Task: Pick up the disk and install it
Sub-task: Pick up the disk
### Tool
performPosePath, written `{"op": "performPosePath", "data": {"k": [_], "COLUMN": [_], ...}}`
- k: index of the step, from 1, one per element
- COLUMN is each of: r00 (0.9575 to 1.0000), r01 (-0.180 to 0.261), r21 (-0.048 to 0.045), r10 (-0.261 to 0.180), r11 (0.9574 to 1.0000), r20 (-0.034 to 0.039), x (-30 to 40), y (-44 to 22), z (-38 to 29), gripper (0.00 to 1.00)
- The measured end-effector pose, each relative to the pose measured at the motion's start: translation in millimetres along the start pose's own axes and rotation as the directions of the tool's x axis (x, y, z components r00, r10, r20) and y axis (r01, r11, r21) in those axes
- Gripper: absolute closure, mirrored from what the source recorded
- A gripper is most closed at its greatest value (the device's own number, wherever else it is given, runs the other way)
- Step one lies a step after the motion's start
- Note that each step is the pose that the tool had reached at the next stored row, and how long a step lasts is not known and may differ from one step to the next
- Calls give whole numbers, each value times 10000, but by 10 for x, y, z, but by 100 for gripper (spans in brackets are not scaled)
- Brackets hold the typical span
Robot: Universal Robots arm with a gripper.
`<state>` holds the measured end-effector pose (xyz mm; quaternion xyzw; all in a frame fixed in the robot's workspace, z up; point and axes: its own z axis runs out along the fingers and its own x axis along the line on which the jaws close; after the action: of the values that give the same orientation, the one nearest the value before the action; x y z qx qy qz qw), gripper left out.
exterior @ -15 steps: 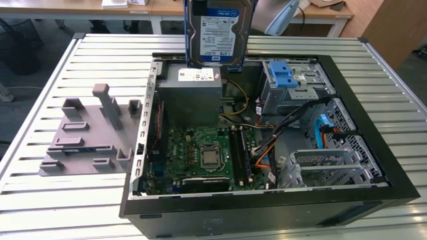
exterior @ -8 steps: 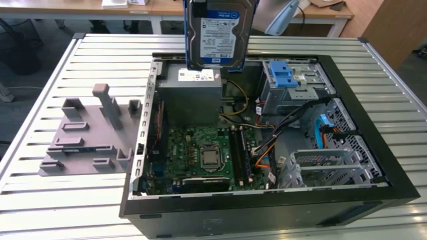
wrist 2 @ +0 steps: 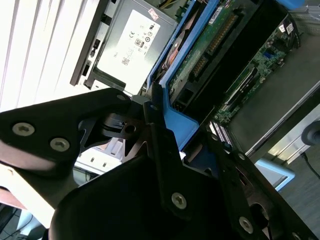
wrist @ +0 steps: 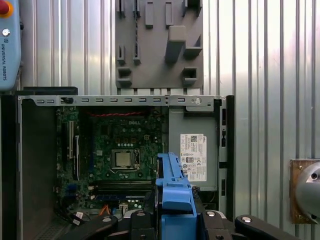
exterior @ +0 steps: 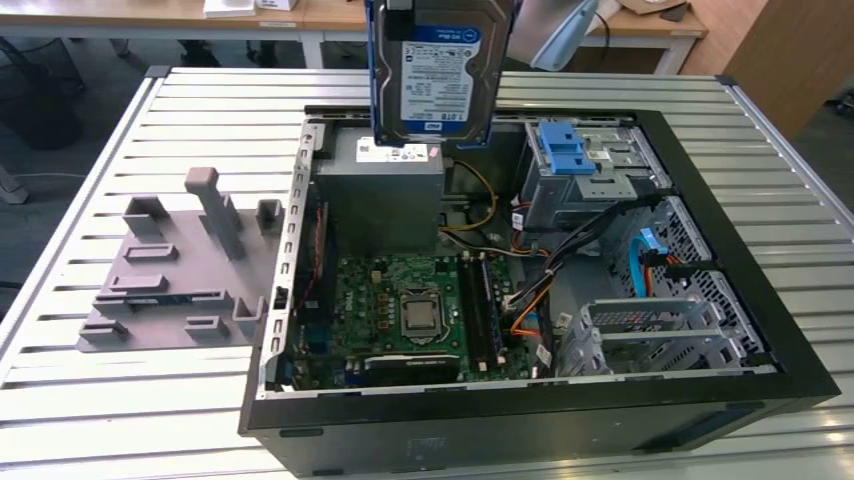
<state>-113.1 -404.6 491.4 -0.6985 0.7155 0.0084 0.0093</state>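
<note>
The disk [exterior: 441, 75], silver with a white-and-blue label and a blue carrier frame, hangs upright in the air over the back of the open computer case, above the grey power-supply box [exterior: 380, 195]. In the first wrist view its blue frame [wrist: 172, 185] stands edge-on between my black fingers, and my gripper [wrist: 175, 217] is shut on it. The second wrist view shows the same hold: my gripper [wrist 2: 160, 125] clamps the blue frame [wrist 2: 177, 122], and the disk's green circuit-board side [wrist 2: 210, 45] runs away from it.
The open computer case [exterior: 747, 300] lies on a slatted metal table [exterior: 80, 400]. Inside are a motherboard [exterior: 414, 310], loose cables and a grey metal cage with a blue latch [exterior: 581, 165]. A grey holder fixture [exterior: 180, 270] sits at the exterior view's left.
</note>
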Motion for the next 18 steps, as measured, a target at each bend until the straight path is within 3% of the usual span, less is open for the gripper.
{"op": "performPosePath", "data": {"k": [18], "r00": [10000], "r01": [-1], "r21": [2], "r10": [1], "r11": [10000], "r20": [-2], "x": [163], "y": [-4], "z": [1], "gripper": [63]}}
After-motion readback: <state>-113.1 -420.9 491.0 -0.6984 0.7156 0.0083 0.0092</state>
